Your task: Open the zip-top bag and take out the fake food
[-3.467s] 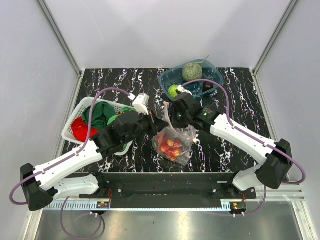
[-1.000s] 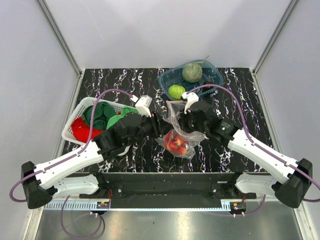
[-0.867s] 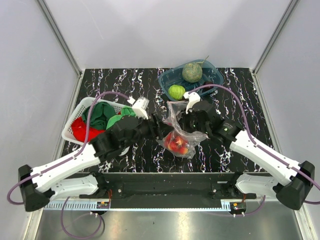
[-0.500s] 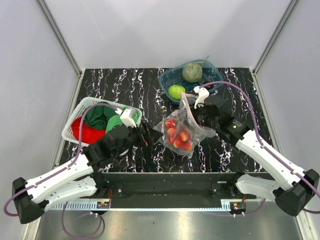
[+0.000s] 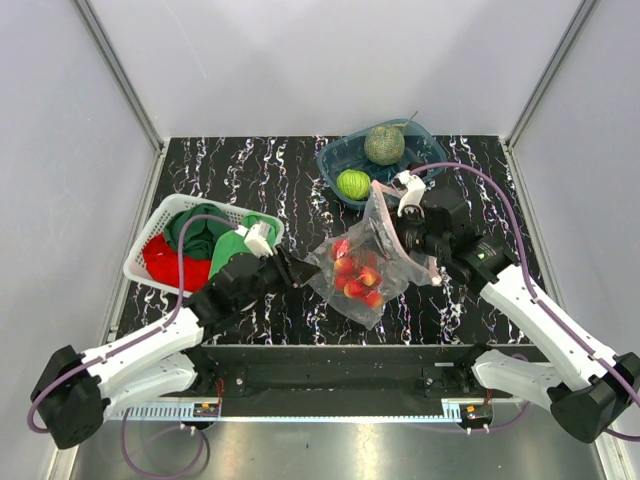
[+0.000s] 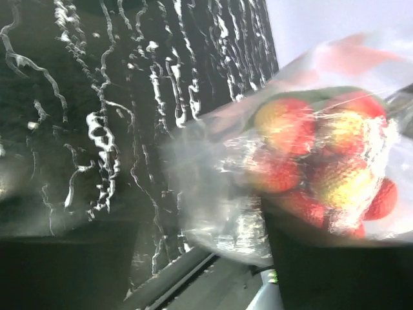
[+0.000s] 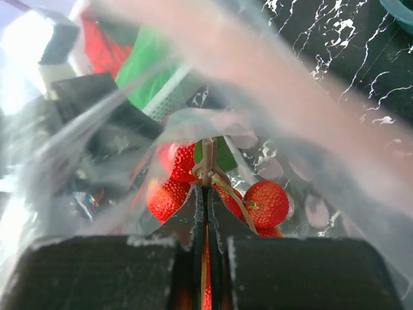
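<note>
You reach into the bag with the right gripper, jaws pressed together on the stems, strawberries just beyond them, none out yet; left gripper jaws gape beside it, empty.

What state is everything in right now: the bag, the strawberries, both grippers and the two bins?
bag: its open mouth is around the right gripper.
strawberries: inside the bag.
right gripper: shut on the strawberries' stems.
left gripper: open, beside the bag.
white basket: filled with red and green cloth.
blue tub: holds two round green fruits.
</note>
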`<action>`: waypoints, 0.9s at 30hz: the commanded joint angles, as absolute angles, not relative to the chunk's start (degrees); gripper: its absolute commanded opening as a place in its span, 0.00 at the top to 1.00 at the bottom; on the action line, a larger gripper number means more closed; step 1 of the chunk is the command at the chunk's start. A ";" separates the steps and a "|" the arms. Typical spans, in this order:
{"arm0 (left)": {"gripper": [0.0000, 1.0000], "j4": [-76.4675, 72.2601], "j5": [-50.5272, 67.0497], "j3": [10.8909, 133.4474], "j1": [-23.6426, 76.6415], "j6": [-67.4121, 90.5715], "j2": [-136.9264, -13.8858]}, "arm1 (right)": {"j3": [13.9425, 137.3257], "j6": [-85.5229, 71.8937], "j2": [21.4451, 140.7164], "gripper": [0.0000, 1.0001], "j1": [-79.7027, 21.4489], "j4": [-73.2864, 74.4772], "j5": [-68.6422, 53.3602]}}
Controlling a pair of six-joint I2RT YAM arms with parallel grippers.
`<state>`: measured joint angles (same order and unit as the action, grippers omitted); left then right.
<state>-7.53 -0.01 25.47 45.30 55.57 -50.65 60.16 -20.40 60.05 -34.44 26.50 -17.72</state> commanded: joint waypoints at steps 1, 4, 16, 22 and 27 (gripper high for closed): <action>0.79 -11.02 2.82 29.33 44.65 55.64 -55.18 | 61.69 -21.45 58.01 1.00 -34.19 26.53 -18.90; 1.00 -3.88 0.09 32.07 44.65 55.37 -58.61 | 63.89 -20.48 57.92 1.00 -34.19 29.17 -16.54; 1.00 1.06 -14.15 28.05 44.65 61.17 -63.19 | 70.66 -16.26 57.22 1.00 -34.19 37.61 -0.63; 1.00 0.18 -15.90 25.40 44.65 63.54 -64.86 | 75.75 -15.47 59.23 1.00 -34.19 39.20 5.18; 1.00 -0.54 -17.31 26.27 44.74 63.72 -66.00 | 84.87 -15.82 63.10 1.00 -34.19 40.17 7.64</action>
<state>1.72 -13.02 25.39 44.91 62.78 -65.06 76.36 -16.64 61.17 -34.41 41.74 2.85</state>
